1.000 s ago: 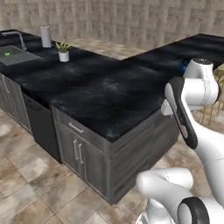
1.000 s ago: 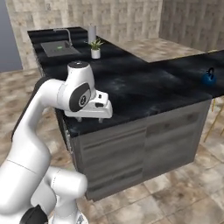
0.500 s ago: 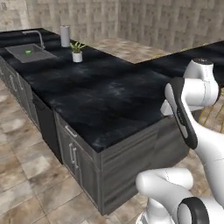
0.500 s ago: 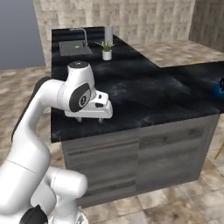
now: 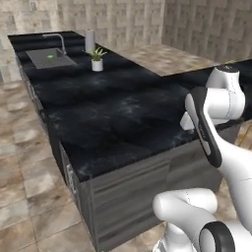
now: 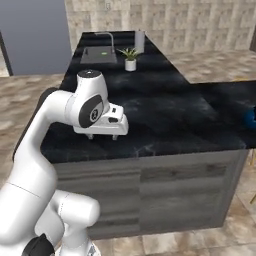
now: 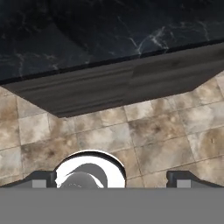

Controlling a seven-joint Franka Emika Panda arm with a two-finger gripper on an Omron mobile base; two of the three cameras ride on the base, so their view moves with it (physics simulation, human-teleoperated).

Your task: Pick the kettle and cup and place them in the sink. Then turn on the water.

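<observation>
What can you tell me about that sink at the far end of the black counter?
The sink is a grey rectangular basin set into the black marble counter at its far end. A slim grey faucet curves over its back edge, and no water runs from it. A small green thing, probably the cup, lies inside the basin. To the right of the sink stand a grey cylinder and, nearer the robot, a white pot with a green plant. Nothing of the robot touches it.

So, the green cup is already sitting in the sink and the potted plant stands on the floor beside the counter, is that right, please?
Not quite. The green cup is in the sink, but the potted plant stands on the black counter to the right of the sink, not on the floor, as the right base view shows.
</observation>
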